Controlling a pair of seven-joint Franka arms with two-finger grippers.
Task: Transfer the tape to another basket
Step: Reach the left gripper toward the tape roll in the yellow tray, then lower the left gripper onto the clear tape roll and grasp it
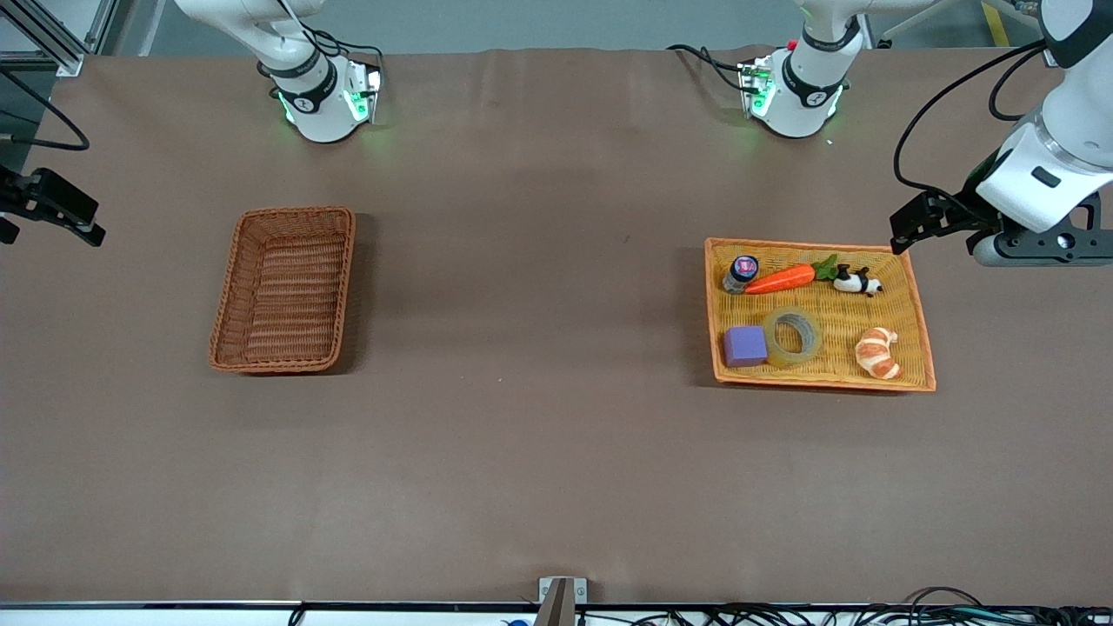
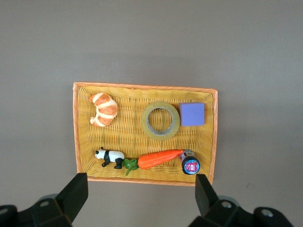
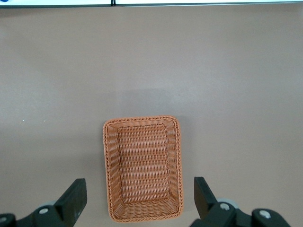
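Nothing done yet, judging by how things lie. Tape (image 1: 793, 336) flat in the yellow tray (image 1: 917, 322) toward the left arm's end of the table, touching or just beside the purple cube (image 1: 745, 345), with the croissant (image 1: 877, 352) near it toward the tray's outer end. Farther from the front camera within the same tray: a small bottle (image 1: 740, 273), a carrot (image 1: 783, 278) and a panda (image 1: 857, 281) in a row. No grip on the tape, no contact with it.

Brown basket (image 1: 284, 289) toward the right arm's end of the table, well apart from the tray, with nothing inside in the front or right wrist view.

Left gripper (image 1: 904, 233) up in the air over the tray's edge nearest the robots' bases, fingers spread wide and holding nothing; same spread seen in the left wrist view (image 2: 142, 196), with the whole tray framed between the fingers. Right gripper (image 3: 139, 198) high over the basket's edge, fingers likewise spread and bare; barely in sight at the rim of the front view.

Left to do, as a judgement: the whole job. Descent onto the tape, a pinch across its ring wall, a lift clear of cube and tray rim, then carriage across the table, perhaps with a handover given the wide gap, and release into the basket.
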